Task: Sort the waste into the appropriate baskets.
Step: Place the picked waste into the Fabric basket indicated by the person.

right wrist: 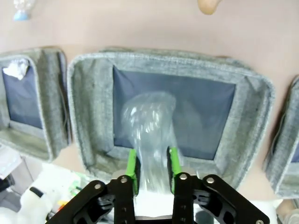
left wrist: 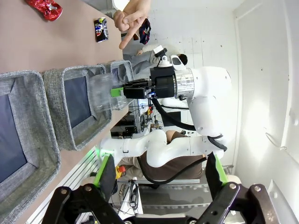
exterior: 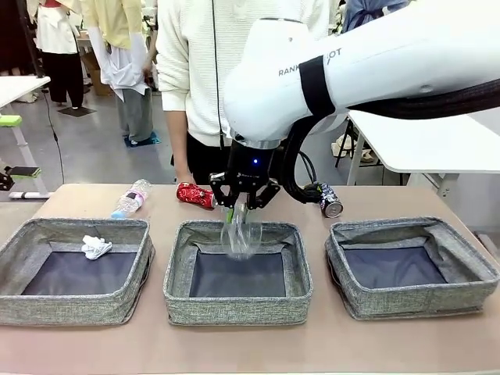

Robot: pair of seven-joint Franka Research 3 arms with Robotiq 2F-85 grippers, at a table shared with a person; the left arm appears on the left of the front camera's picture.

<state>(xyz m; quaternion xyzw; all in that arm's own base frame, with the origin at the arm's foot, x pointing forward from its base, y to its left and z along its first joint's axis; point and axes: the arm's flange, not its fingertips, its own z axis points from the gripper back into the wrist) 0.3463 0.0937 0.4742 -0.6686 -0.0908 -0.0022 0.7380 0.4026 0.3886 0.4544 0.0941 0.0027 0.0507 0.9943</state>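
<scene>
Right arm (exterior: 375, 55) print "RANK", "OT"; right claw (right wrist: 153, 163) releases clear plastic bag.

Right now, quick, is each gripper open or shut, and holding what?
Left gripper: open, empty.
Right gripper: part open, releasing the plastic bag, above the middle basket.

front: across table (exterior: 406, 205) toward person (exterior: 195, 70) | left wrist: rolled sideways | right wrist: close above middle basket (right wrist: 91, 107) | all share it
</scene>
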